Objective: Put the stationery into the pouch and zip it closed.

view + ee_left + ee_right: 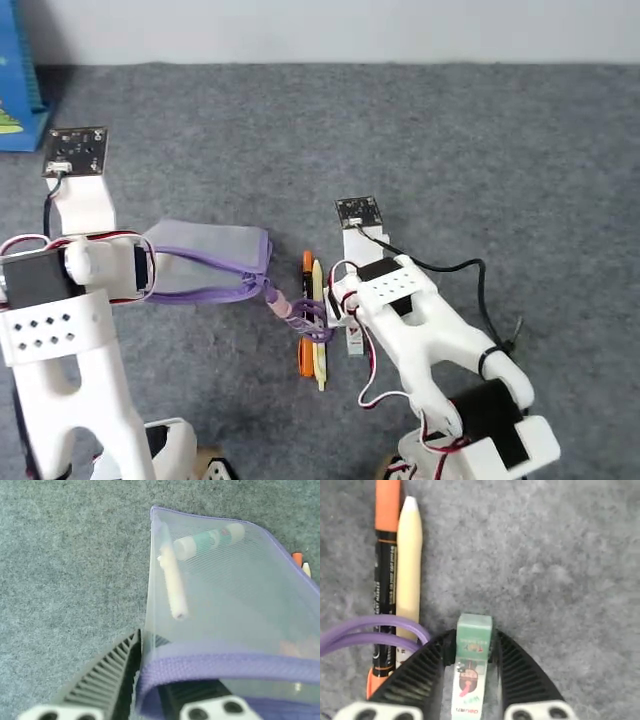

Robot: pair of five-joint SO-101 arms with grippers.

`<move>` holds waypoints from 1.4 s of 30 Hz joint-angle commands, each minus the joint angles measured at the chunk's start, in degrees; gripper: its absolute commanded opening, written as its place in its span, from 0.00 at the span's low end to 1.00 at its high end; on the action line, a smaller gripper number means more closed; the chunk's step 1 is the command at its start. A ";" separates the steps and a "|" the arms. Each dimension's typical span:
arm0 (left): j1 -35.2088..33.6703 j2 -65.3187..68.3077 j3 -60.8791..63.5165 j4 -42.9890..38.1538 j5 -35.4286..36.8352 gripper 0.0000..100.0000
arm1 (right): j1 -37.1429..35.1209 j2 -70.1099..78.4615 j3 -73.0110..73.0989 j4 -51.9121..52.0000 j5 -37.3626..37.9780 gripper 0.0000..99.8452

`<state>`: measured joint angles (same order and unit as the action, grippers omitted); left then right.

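High view: the grey carpeted counter [450,150] runs back to a pale wall, with a blue object [15,90] at its far left corner. Wide bare carpet lies beyond and to the right of the work. My left fingers [150,268] grip one end of the purple-trimmed mesh pouch [210,255], which is held up off the carpet at that end and stretches toward the middle. Its purple loop [305,315] trails from the other end across an orange pen [306,345] and a cream pen [319,355]. The two pens lie side by side, touching. Just beside them, my right fingers [345,318] are down at the carpet on a small green-capped stick [355,345]. A black cable [480,290] curls on the counter to the right of that arm.

Left wrist view: my left fingers pinch the pouch's purple-bound edge, one finger outside the mesh and the other showing dark through it. Two things lie inside the pouch near its far corner: a cream stick [172,580] and a white tube with a green band [207,540]. They sit at an angle to each other, with ends close together. Open carpet borders the pouch on two sides, and the tips of the two pens peek past its far edge.

Right wrist view: my right fingers close on the green-capped stick, one against each long side, with its cap just past the fingertips. The pens lie parallel to it, near but apart. The purple loop crosses them and reaches one finger. Bare carpet spreads on the other side.
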<state>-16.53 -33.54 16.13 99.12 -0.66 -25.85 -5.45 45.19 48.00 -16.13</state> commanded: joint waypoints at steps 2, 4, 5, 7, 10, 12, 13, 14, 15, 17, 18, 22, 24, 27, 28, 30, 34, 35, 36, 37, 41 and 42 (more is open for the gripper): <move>-0.35 -0.97 -0.40 0.53 0.26 0.01 | -0.13 -3.38 -2.02 -0.57 0.00 0.01; -0.35 -0.97 -0.57 0.53 0.26 0.01 | -0.13 -7.78 -1.49 1.01 1.85 0.01; -0.35 -0.97 -0.57 0.53 0.26 0.01 | -0.22 -10.68 -1.23 1.98 2.64 0.01; -0.35 -0.97 -0.66 0.44 0.26 0.01 | -0.40 -17.45 -0.62 4.18 3.87 0.01; -0.09 -0.97 -0.66 0.44 0.26 0.01 | -0.57 -29.41 -0.79 8.57 6.33 0.01; -0.09 -0.97 -0.75 0.44 0.26 0.01 | -0.75 -37.14 -0.88 9.71 8.09 0.01; -0.09 -0.97 -1.10 0.44 0.26 0.01 | -1.36 -40.48 -0.88 10.33 8.79 0.01; -0.09 -0.97 -1.45 0.44 0.26 0.01 | -2.07 -43.91 -0.70 10.77 9.41 0.01; 0.00 -0.97 -1.63 0.44 0.26 0.01 | -2.95 -47.08 -0.70 11.65 9.58 0.01; 0.00 -0.97 -1.63 0.44 0.26 0.01 | -5.76 -52.35 -0.79 13.23 9.67 0.01; 0.00 -0.97 -1.63 0.44 0.26 0.01 | -7.52 -54.73 -0.88 13.76 9.67 0.01; 0.00 -0.97 -1.54 0.53 0.26 0.01 | -14.55 -61.85 -0.97 13.76 9.67 0.01; 0.00 -0.97 -1.54 0.62 0.26 0.01 | -17.80 -64.04 -0.97 11.74 9.67 0.01; 0.00 -0.97 -1.45 0.62 0.26 0.01 | -22.11 -65.36 -0.62 5.85 9.58 0.01; 0.00 -0.97 -1.45 0.62 0.26 0.01 | -23.34 -65.19 -0.62 3.47 9.58 0.01; 0.00 -0.97 -1.36 0.62 0.26 0.01 | -25.89 -64.57 0.09 -1.80 9.67 0.01; -0.18 -0.97 -1.36 0.70 0.26 0.01 | -29.23 -63.16 2.29 -14.37 9.85 0.01; -0.18 -0.97 -1.27 0.70 0.26 0.01 | -29.76 -62.55 2.81 -17.36 9.85 0.01; -0.18 -0.97 -1.27 0.70 0.26 0.01 | -30.20 -61.85 3.16 -20.00 9.85 0.01; -0.18 -0.97 -1.27 0.70 0.26 0.01 | -30.64 -61.05 3.43 -22.29 9.85 0.01; -0.35 -0.97 -1.27 0.70 0.26 0.01 | -30.81 -56.04 3.43 -29.49 9.85 0.01; -0.35 -0.97 -1.27 0.70 0.26 0.01 | -30.73 -54.46 3.52 -30.73 9.85 0.01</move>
<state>-16.53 -33.54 16.13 99.12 -0.66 -56.44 -63.21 49.32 22.07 -6.81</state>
